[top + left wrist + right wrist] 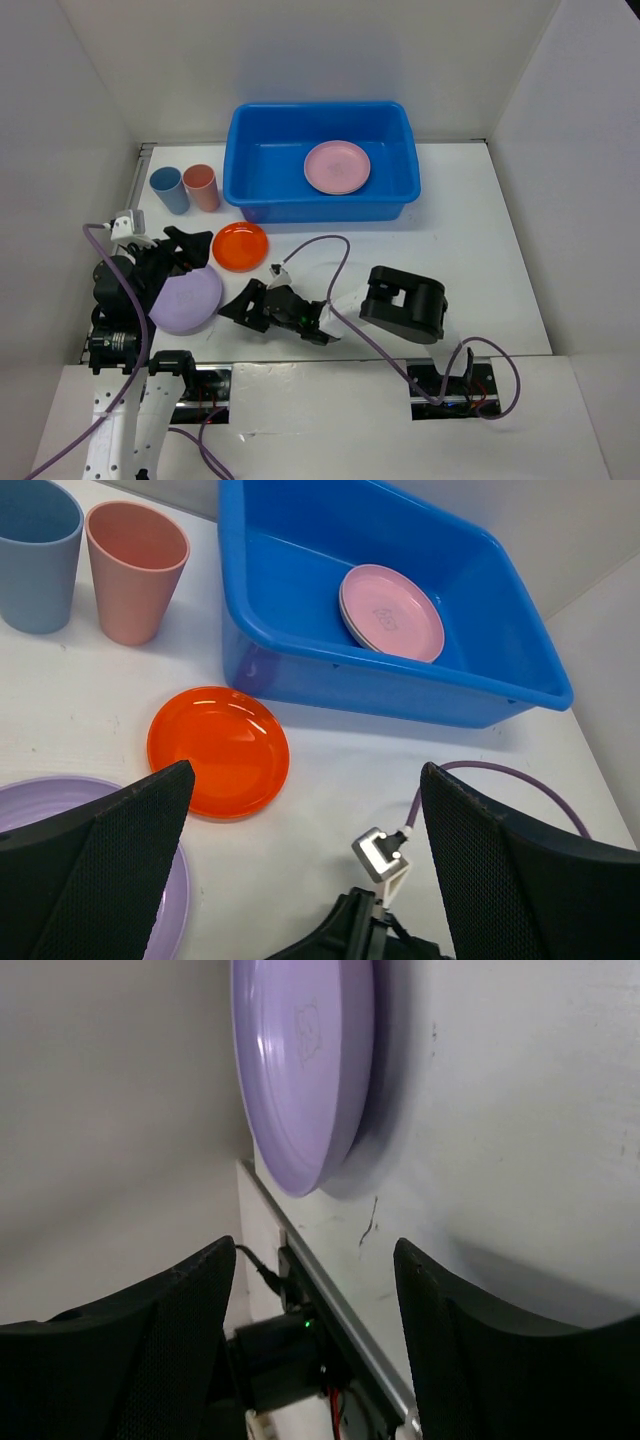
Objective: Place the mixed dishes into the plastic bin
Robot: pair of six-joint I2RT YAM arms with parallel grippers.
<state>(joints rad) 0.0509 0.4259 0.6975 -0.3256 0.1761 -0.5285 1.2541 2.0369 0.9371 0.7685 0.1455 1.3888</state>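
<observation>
The blue plastic bin (262,125) stands at the back and holds a pink plate (337,167), also seen in the left wrist view (392,612). A blue cup (168,190) and a salmon cup (201,187) stand left of the bin. An orange plate (240,246) lies in front of the bin. A lavender plate (186,300) lies near the left front. My left gripper (195,252) is open and empty above the lavender plate's far edge. My right gripper (236,308) is open and empty, lying low just right of the lavender plate (300,1060). No yellow plate shows.
White walls enclose the table on three sides. A purple cable (335,270) loops across the table from the right arm, whose elbow (405,303) stands right of centre. The table's metal front edge (340,1310) is close in front of the right gripper.
</observation>
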